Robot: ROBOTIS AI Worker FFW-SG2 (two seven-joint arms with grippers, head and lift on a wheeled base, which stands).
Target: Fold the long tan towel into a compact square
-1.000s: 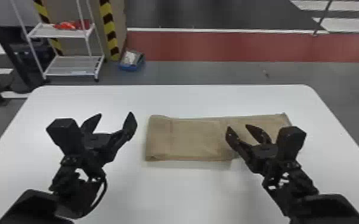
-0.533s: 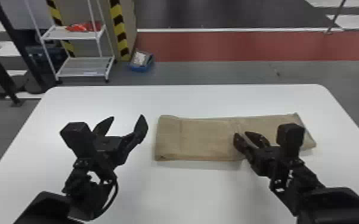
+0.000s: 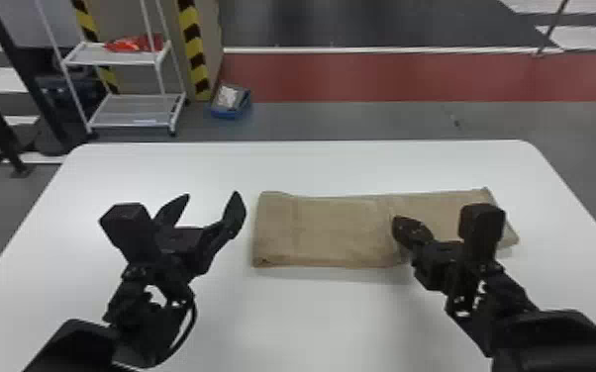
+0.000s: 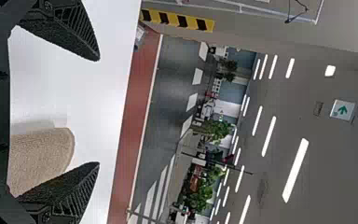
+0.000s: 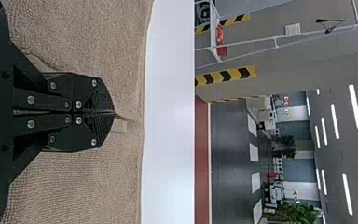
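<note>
and here on the white table (image 3: 322, 321) lies the tan towel (image 3: 331, 232), a long flat strip running left to right, from about the middle out towards the right side! its left end is a soft, rounded fold, and a crease crosses it near to far, right by the right gripper (image 3: 403, 226)

look at that right gripper, fingers pressed together and clamped on the towel at the crease, with a little ridge of cloth running out from the tips in the right wrist view; the rest of the strip carries on past it to the right

over on the left, the left gripper (image 3: 212, 199) hangs above the table, beside the towel's left end, fingers spread wide, nothing between them

beyond the far edge, to the left, stands a white rack (image 3: 133, 116) with a red item (image 3: 136, 44) on its upper shelf, a blue bin (image 3: 232, 111) on the floor just to its right, and a red floor band (image 3: 411, 76) stretching away to the right
</note>
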